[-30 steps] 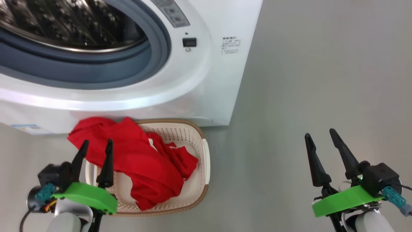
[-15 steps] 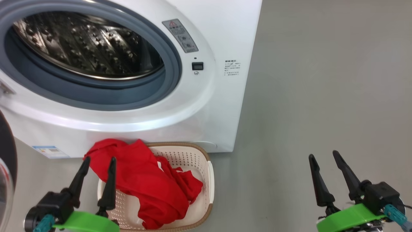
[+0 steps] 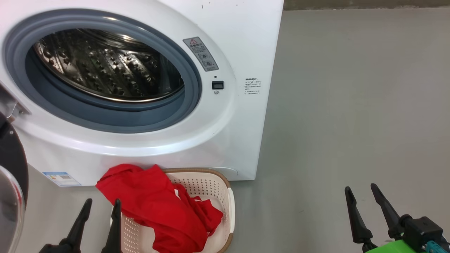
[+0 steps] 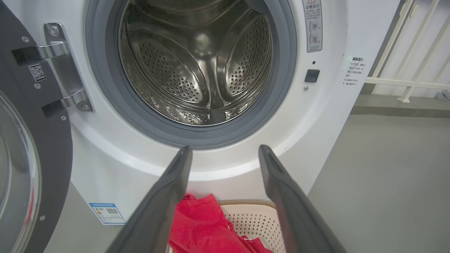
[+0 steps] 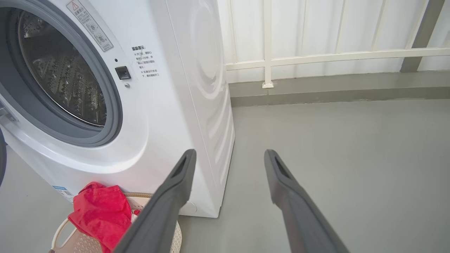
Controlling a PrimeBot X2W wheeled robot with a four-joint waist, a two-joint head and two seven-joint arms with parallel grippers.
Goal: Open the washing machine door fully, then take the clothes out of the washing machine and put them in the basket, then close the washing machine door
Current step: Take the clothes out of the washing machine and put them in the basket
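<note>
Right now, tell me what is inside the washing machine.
Inside the washing machine, the drum is bare perforated steel. The rubber ring hides its lowest front part. The clothes lie in the basket.

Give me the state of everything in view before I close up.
Door: open, swung out to the left.
Drum: empty, no clothes visible inside.
Clothes: in the basket, draped over its rim.
Basket: upright on the floor, against the washing machine.
Left end effector: open, empty.
Right end effector: open, empty.
</note>
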